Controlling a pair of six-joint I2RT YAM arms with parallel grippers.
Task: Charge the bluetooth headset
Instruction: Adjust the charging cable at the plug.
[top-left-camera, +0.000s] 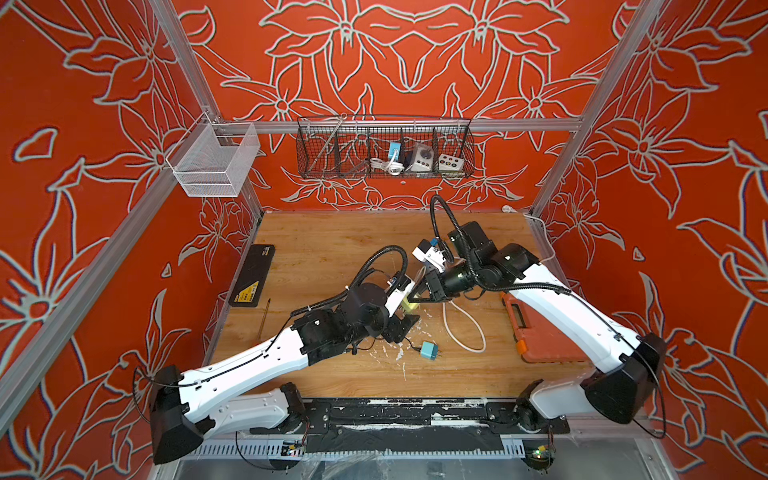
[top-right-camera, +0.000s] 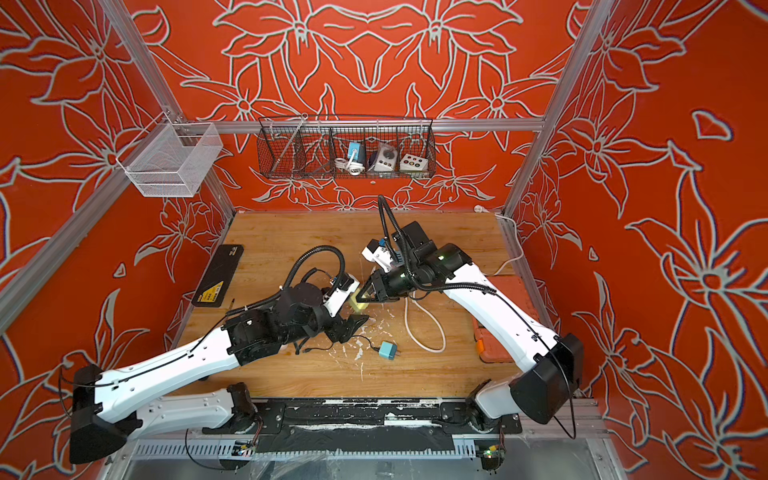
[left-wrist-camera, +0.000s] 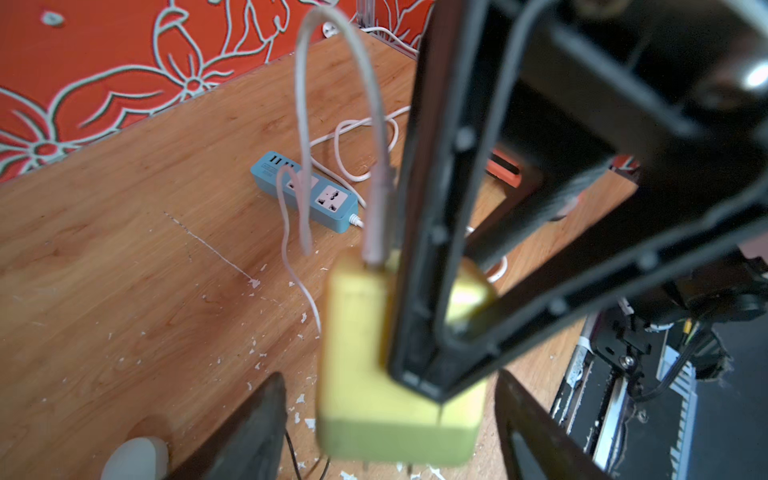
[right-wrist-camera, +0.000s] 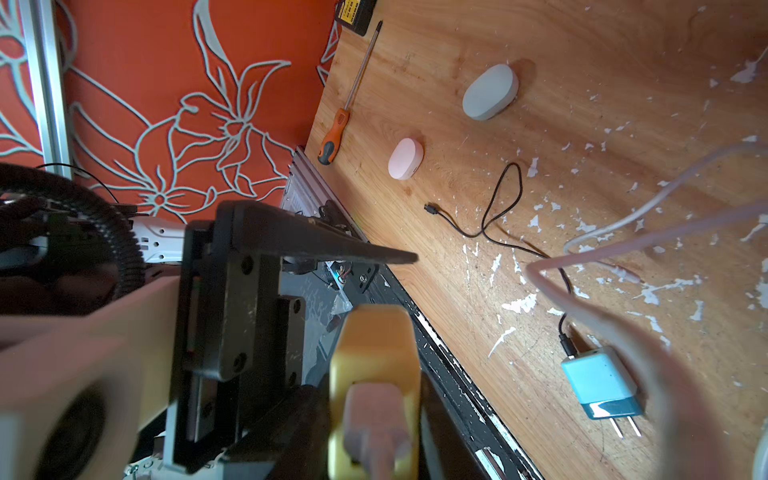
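Note:
A yellow charger plug (left-wrist-camera: 365, 374) with a pale cable (left-wrist-camera: 376, 124) in its top hangs well above the table, and my right gripper (right-wrist-camera: 370, 415) is shut on it. My left gripper (left-wrist-camera: 392, 436) is open, a finger on each side of the plug with gaps showing. In both top views the two grippers meet at mid-table round the plug (top-left-camera: 409, 306) (top-right-camera: 358, 303). A blue power strip (left-wrist-camera: 307, 191) lies beyond it. A grey-white oval headset case (right-wrist-camera: 490, 91) and a smaller pink one (right-wrist-camera: 406, 158) lie on the wood, hidden under the left arm in the top views.
A blue plug (top-left-camera: 429, 350) with a thin black cable (right-wrist-camera: 498, 208) lies near the front. A white cable loop (top-left-camera: 465, 328) and an orange tool case (top-left-camera: 544, 336) are on the right; a black flat case (top-left-camera: 253, 274) and a screwdriver (right-wrist-camera: 345, 120) on the left. Wire baskets (top-left-camera: 384, 149) hang at the back.

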